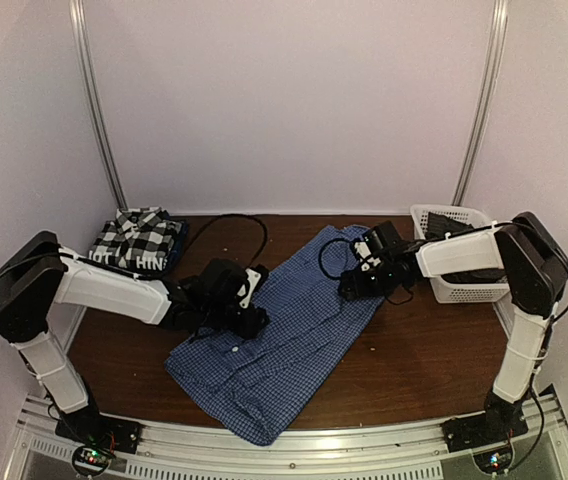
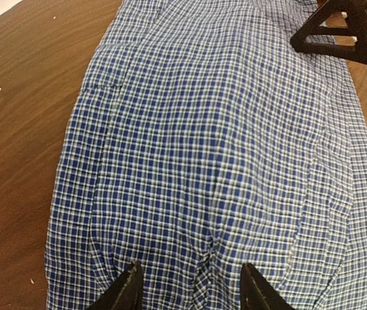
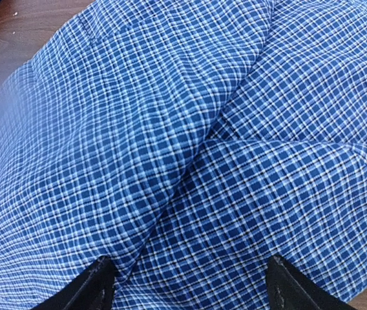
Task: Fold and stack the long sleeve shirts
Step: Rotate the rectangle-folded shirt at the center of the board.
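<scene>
A blue fine-check shirt [image 1: 284, 335] lies spread diagonally across the middle of the table, its collar end toward the front. My left gripper [image 1: 242, 312] hovers low over the shirt's left middle. In the left wrist view it [image 2: 191, 292] is open, with a small pucker of cloth [image 2: 219, 255] between the fingertips. Over the shirt's far right part my right gripper [image 1: 356, 285] is also low; in its wrist view the right gripper [image 3: 190, 290] stands wide open above a fold line [image 3: 196, 155]. A folded black-and-white plaid shirt [image 1: 136, 238] rests on a navy lettered one [image 1: 149, 262] at the back left.
A white basket [image 1: 442, 285] with dark cloth [image 1: 454, 222] inside stands at the back right, beside the right arm. A black cable [image 1: 229, 222] loops over the table behind the left gripper. Bare brown wood [image 1: 424, 350] shows to the shirt's right.
</scene>
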{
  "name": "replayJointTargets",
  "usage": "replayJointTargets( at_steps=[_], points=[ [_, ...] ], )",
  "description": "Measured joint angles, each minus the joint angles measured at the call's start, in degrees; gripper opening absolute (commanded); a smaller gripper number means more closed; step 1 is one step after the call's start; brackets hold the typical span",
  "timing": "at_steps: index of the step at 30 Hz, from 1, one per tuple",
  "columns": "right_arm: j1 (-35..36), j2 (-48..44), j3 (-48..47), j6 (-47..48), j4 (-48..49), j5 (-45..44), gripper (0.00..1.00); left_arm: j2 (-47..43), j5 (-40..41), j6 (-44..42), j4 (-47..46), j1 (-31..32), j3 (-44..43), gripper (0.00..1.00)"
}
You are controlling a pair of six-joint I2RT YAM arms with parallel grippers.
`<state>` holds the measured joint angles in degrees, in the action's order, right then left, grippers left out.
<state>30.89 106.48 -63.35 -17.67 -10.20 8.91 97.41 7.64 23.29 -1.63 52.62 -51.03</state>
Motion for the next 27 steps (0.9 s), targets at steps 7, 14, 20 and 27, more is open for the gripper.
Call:
replayJointTargets(
  at_steps=[7,14,20,27],
  points=[
    [-0.2,3.4,-1.2,-1.2,1.9,-0.4,0.83,2.0,-3.4,0.3,-1.4,-1.9,3.7,0.52],
    [-1.7,9.6,-8.7,0.6,2.5,-1.4,0.83,3.0,-7.1,0.2,-5.0,-1.9,5.6,0.51],
    [-2.6,16.7,-18.4,6.1,1.4,-3.7,0.84,5.3,-10.3,0.3,-9.2,-1.5,4.9,0.51],
    [-4.2,23.7,-29.4,11.7,-1.7,-5.0,0.85,11.3,-12.4,0.2,-9.5,1.0,-2.4,0.51]
  ],
)
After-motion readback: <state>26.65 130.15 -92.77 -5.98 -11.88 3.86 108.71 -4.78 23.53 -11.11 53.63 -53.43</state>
